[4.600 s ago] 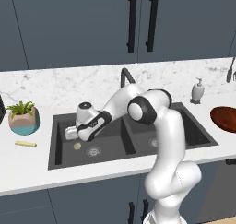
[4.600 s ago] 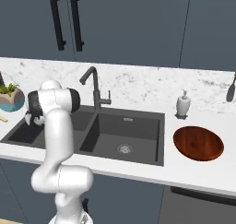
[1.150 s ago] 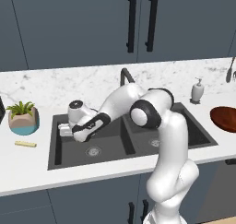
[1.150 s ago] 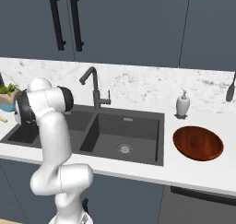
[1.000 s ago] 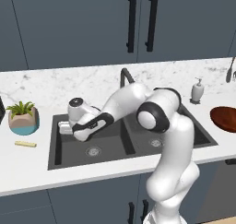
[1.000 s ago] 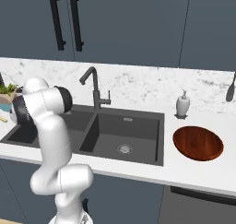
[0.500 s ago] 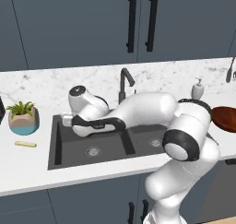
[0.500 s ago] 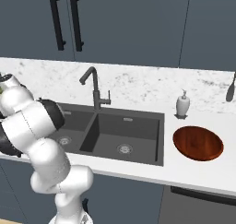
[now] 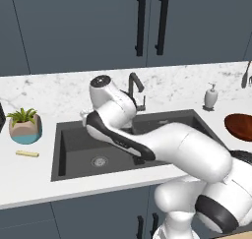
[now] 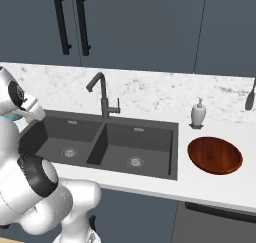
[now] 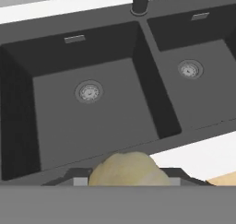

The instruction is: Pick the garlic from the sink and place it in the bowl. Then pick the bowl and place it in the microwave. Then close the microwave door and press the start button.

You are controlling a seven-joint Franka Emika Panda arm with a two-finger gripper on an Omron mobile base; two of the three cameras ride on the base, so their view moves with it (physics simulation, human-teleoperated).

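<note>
The garlic (image 11: 127, 170) sits at the bottom of the hand view, between the gripper (image 11: 129, 174) fingers, and it seems that the jaws hold it from two sides, although the finger tips themselves are mostly hidden behind the bulb. Under it lies the sink (image 11: 92, 121) with its two dark basins, each with a round metal drain, and the base of the faucet (image 11: 140, 2) stands at the far rim between them. In the left base view the white arm bends over the near rim of the sink (image 9: 74, 134), and its hand is raised above the left basin. The faucet (image 9: 135, 88) rises just behind the arm. On the counter left of the sink stands a teal plant pot (image 9: 24, 130), and a flat yellow stick (image 9: 27, 153) lies near it. In the right base view the bowl (image 10: 215, 155) rests on the counter just right of the sink (image 10: 150, 137), and a white soap dispenser (image 10: 198, 113) stands behind it.
</note>
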